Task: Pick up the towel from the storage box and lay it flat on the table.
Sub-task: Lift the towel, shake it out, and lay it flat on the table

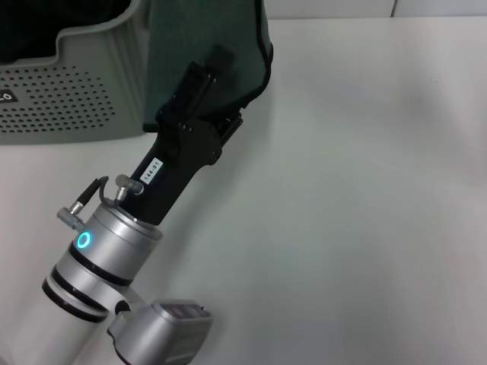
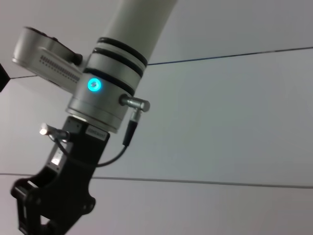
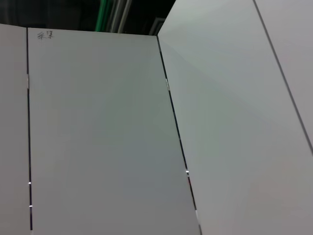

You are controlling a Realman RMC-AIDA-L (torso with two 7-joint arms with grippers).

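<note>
The towel (image 1: 179, 46) shows its dark teal-green face with thin black edging. It hangs at the top middle of the head view, beside the storage box (image 1: 68, 103), and its top runs out of frame. My left gripper (image 1: 215, 67) reaches up from the lower left and is open at the towel, its black fingers lying against the cloth. The grey-green perforated storage box stands at the top left on the white table (image 1: 358, 213). The left wrist view shows a silver arm section with a lit blue ring (image 2: 94, 84) and a black gripper against wall panels. My right gripper is out of the head view.
The white table runs wide and bare to the right of the towel and toward the front. The left arm's silver wrist with a blue ring (image 1: 84, 241) fills the lower left. The right wrist view shows pale wall panels and a dark gap at the top.
</note>
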